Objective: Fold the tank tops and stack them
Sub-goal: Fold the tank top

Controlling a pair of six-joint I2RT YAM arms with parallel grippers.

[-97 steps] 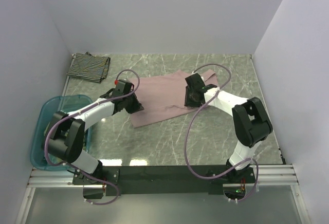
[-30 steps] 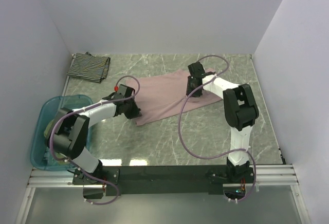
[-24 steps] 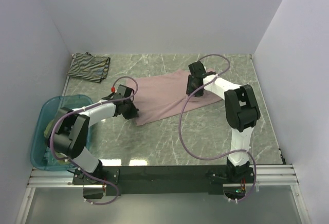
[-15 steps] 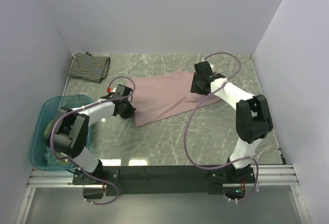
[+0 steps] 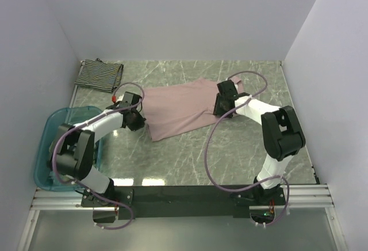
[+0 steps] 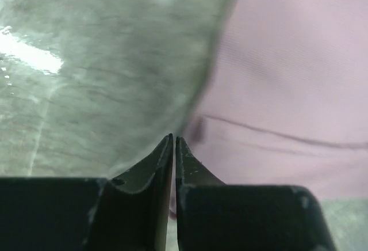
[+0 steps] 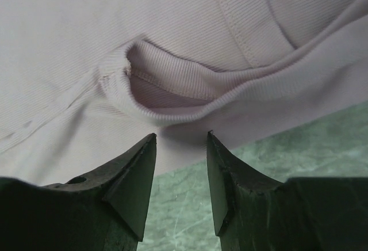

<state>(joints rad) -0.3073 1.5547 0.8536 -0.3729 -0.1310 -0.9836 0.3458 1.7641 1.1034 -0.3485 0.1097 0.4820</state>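
We see the pink tank top (image 5: 179,110) spread flat in the middle of the marble table (image 5: 253,153), slanting from the near left to the far right. The left gripper (image 6: 174,139) sits low at the top's left edge. Its fingers are drawn almost together with only a slit between them, and we cannot tell whether any cloth is pinched there. The right gripper (image 7: 181,137) hovers over the top's right end by a curled armhole seam, its fingers spread apart with nothing between them. The striped tank top (image 5: 99,75) lies folded in the far left corner, well apart from the pink one. The blue plastic tub (image 5: 43,160) stands at the near left, partly behind the left arm; we cannot make out what is in it
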